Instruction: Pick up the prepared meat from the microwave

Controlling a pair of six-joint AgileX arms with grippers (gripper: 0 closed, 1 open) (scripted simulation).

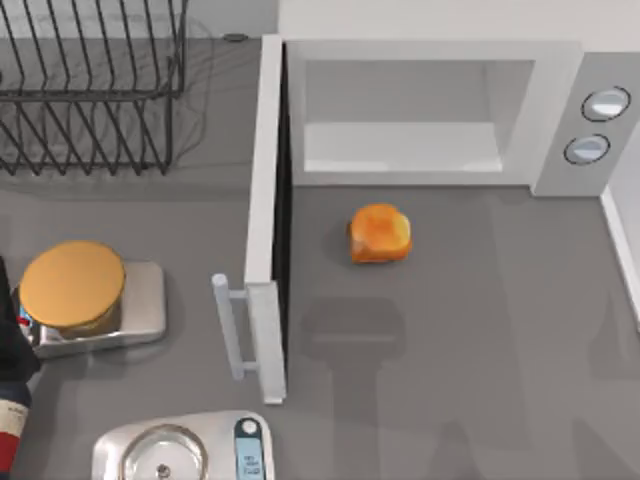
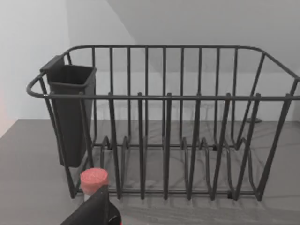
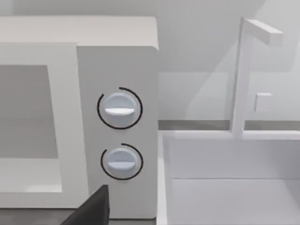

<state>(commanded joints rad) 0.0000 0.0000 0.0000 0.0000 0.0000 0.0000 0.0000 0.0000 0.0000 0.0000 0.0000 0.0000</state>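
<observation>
Presently, the prepared meat [image 1: 380, 234] is found on the grey worktop [image 1: 480, 330] before the microwave [image 1: 420, 110], door open; neither tool's state can be told.

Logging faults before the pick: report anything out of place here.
The prepared meat lies on the counter before the open microwave, not inside its cavity. Nothing else looks askew or spilled.

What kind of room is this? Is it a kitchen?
Most likely a kitchen counter. There is a big white boxy microwave with its door open, a black wire dish rack, and a small glossy orange-golden lump of cooked meat lying on the grey counter.
</observation>
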